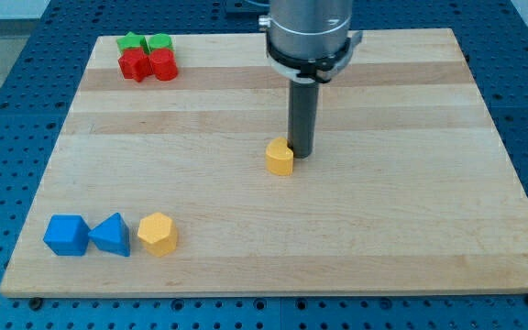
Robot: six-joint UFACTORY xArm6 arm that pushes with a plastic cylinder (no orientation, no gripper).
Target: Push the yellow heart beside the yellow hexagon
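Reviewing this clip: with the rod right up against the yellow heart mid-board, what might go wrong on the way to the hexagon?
1. My tip touches the yellow heart at its upper right edge, so an off-centre push may spin it aside.
2. The yellow hexagon sits close to the blue triangular block; overshoot could knock both, perhaps the blue cube too.

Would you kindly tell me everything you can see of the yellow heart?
The yellow heart is a small, solid-looking matte block lying flat on the wooden board, near the centre. Its heart outline is hard to make out from this angle. My tip stands right against its right side, apparently touching. No other block touches it; the yellow hexagon sits far off toward the view's lower left.
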